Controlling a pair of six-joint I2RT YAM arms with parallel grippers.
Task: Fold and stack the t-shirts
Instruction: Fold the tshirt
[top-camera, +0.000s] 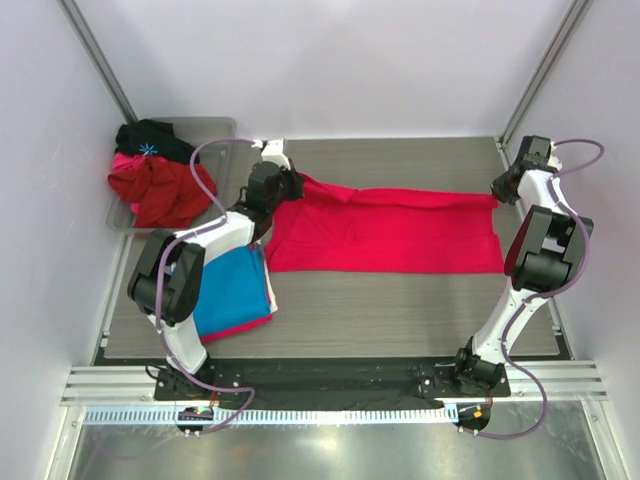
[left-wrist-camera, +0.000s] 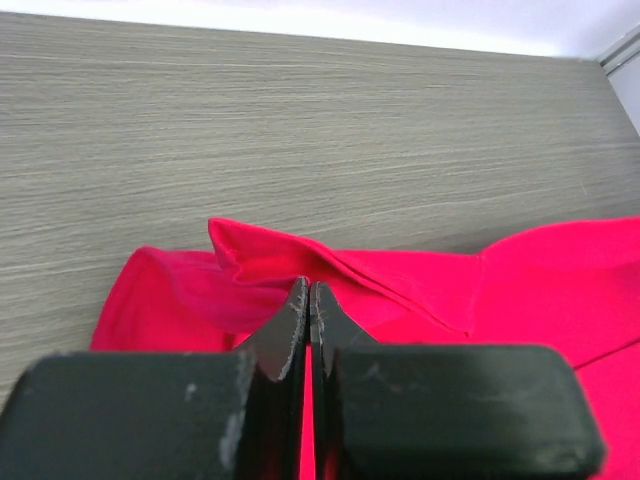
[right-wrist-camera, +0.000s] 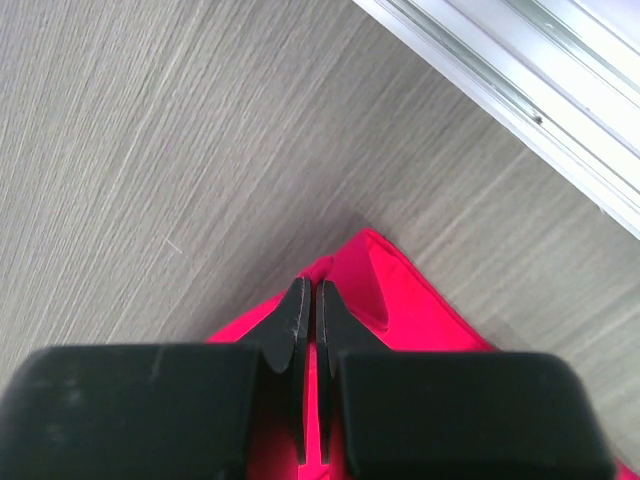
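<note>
Status: you're partway through, by my read.

- Done, prob.: blue tee lies folded flat on the table, near-left, by the L arm's base. A pink-red tee shows as a strip under its near edge, so that reads as a stack of 2. Can't check fold quality; the L arm covers part of it.
- In hand: crimson-pink tee, mid-table, drawn out wide between both arms.
- Left to do: finish folding this one and put it on the blue/pink-red stack. The clear bin at far-left holds a heap of dark and red cloth. Whether you owe those too, can't tell.

Grips:
- Left gripper: jaws closed, pinching the tee's far-left corner. Cloth runs between the fingers in the wrist view.
- Right gripper: jaws closed, pinching the far-right corner, close to the table's R rail.

Tee, appearance: long wide band, far edge pulled fairly taut between the 2 pinch pts. Near edge lies straight on the table. The L end bunches into a narrow neck w/ a turned-over flap and creases near the fingers. The R corner comes to a clean point. Ply count not readable, so can't say if a first fold is in.
</note>
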